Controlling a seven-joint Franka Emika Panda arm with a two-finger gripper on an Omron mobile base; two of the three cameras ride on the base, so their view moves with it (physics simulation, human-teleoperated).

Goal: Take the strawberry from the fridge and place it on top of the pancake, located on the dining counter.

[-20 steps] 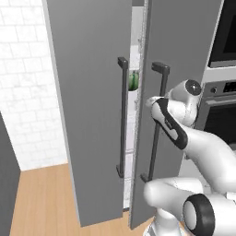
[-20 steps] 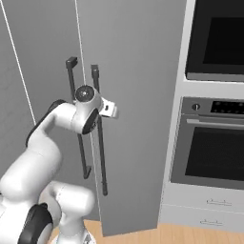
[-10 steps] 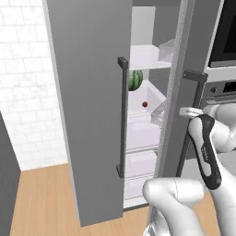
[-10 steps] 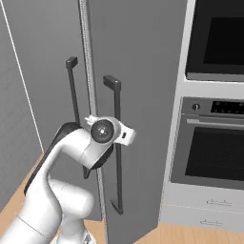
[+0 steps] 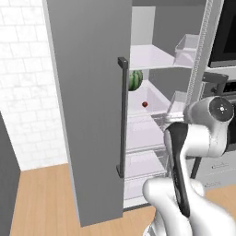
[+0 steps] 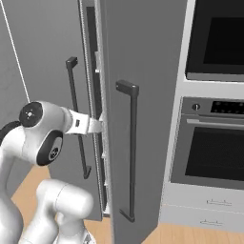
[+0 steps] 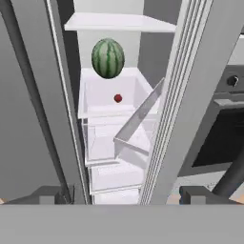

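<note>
Your arm (image 5: pixel 184 184) rises from the lower right of the left base view, bends at a raised elbow and ends in a round white wrist joint (image 5: pixel 220 109) up at the right. In the right base view that same joint (image 6: pixel 32 114) sits at the left, with the hand reaching level toward the right. In the hand view your gripper (image 7: pixel 123 195) has its two dark fingertips (image 7: pixel 50 194) standing wide apart at the bottom, nothing between them
</note>
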